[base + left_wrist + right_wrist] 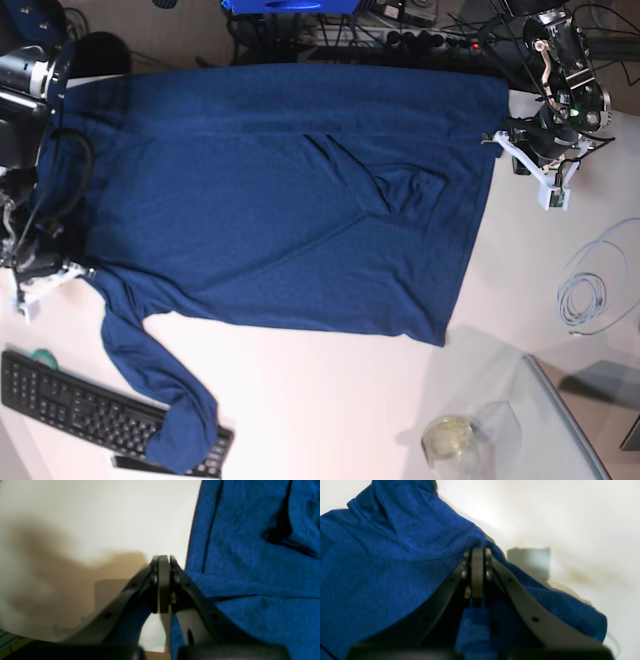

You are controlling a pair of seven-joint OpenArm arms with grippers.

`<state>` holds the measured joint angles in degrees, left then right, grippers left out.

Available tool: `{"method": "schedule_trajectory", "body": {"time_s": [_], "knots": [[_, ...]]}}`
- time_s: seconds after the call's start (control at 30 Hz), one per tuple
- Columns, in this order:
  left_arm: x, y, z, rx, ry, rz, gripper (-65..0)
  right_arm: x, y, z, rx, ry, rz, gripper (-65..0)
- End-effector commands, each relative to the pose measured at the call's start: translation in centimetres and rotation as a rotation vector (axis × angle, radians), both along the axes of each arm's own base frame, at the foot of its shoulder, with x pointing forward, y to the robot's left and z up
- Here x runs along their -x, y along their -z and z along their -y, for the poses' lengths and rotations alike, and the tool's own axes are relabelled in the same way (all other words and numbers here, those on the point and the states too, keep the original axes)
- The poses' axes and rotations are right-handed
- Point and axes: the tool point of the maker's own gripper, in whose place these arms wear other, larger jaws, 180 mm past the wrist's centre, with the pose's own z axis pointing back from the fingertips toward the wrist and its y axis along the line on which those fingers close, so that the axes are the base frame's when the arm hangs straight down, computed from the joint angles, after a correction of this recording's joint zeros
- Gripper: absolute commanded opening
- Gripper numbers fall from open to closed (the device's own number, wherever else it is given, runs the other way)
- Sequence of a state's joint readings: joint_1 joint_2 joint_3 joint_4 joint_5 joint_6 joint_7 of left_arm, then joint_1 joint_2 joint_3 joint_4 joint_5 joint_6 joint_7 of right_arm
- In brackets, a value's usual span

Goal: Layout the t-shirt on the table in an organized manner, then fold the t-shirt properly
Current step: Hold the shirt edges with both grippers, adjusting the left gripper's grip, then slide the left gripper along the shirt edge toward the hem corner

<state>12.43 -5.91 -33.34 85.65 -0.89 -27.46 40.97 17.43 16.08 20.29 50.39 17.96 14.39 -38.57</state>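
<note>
The t-shirt [290,190] lies spread on the table [330,410] btwn both grippers. Right gripper [477,552] is pinched tight on shirt cloth. Left gripper [163,560] is closed w/ nothing in it, shirt edge just beside it.

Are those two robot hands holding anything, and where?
The right end effector pinches the t-shirt at an edge fold. The left end effector is shut beside the cloth's edge; it holds nothing.
</note>
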Motion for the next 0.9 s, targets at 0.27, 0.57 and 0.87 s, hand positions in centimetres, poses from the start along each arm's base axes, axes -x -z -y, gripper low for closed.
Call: {"method": "schedule_trajectory", "body": {"time_s": [0.27, 0.57, 0.87], "knots": [[-0.9, -1.0, -0.5, -0.015, 0.007, 0.039, -65.0, -3.1, -4.8, 3.4, 0.075, 0.007, 0.116, -65.0], [-2.2, -1.6, -0.4, -0.019, 0.012, 0.064, -65.0, -3.4, -5.2, 3.6, 0.083, 0.005, 0.129, -65.0], [-5.4, -1.6, -0.5, 0.016, -0.011, 0.093, -65.0, -3.6, -5.7, 3.7, 0.091, -0.001, 0.141, -65.0]]}}
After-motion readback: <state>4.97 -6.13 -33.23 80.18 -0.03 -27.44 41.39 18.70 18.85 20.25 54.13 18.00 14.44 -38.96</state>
